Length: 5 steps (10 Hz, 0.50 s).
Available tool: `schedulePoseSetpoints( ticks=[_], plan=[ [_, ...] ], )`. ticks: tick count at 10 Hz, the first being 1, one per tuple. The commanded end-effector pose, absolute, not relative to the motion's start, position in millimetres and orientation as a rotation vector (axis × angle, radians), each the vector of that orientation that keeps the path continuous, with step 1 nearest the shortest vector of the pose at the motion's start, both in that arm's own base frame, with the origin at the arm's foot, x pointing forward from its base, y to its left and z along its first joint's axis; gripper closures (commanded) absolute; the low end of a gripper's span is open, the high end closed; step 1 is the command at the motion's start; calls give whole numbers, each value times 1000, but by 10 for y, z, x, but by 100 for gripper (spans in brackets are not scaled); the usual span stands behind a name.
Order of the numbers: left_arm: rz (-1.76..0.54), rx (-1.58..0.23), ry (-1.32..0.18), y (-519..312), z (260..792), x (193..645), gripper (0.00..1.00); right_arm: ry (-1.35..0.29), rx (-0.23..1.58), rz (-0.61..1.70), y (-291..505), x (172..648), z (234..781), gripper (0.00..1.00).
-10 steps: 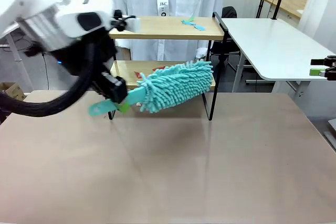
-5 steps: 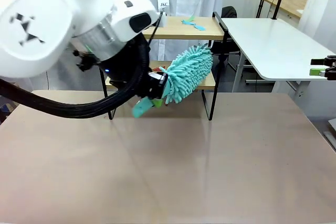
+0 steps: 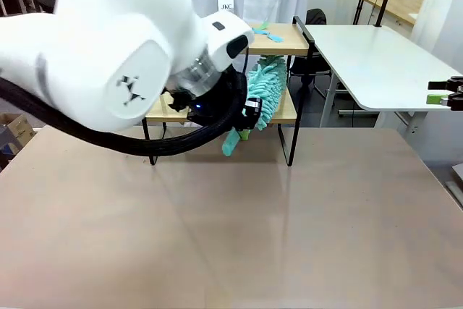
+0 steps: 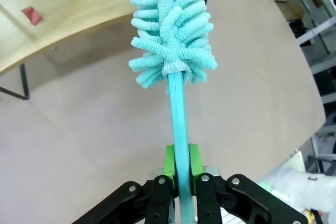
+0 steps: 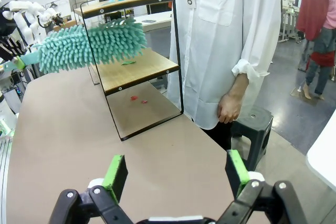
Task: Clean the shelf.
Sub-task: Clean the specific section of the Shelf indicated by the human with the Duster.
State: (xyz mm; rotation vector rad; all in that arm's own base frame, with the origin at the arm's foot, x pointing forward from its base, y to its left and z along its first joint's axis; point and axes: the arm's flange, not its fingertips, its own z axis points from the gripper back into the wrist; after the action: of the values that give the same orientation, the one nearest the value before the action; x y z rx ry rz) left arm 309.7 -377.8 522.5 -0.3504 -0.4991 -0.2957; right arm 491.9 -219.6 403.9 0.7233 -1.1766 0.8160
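Left tool (image 4: 181, 162) grips duster (image 4: 170, 30), shelf (image 4: 79, 19) directly ahead.

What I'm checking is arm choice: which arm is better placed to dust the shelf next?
Left. The left end effector is shut on the teal duster, whose head is at the shelf. The right end effector is open, empty and off to the side.
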Motion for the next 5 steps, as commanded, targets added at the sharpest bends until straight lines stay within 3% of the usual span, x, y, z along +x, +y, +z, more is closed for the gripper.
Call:
schedulePoseSetpoints(
  ticks=[1,5],
  plan=[
    [-216,-325,-554,-4065,5215,3243,87,-1177,720,824,-2180,4920,4069,0],
    [-160,-370,-518,-4352,5110,3502,87,-1177,720,824,-2180,4920,4069,0]
  ],
)
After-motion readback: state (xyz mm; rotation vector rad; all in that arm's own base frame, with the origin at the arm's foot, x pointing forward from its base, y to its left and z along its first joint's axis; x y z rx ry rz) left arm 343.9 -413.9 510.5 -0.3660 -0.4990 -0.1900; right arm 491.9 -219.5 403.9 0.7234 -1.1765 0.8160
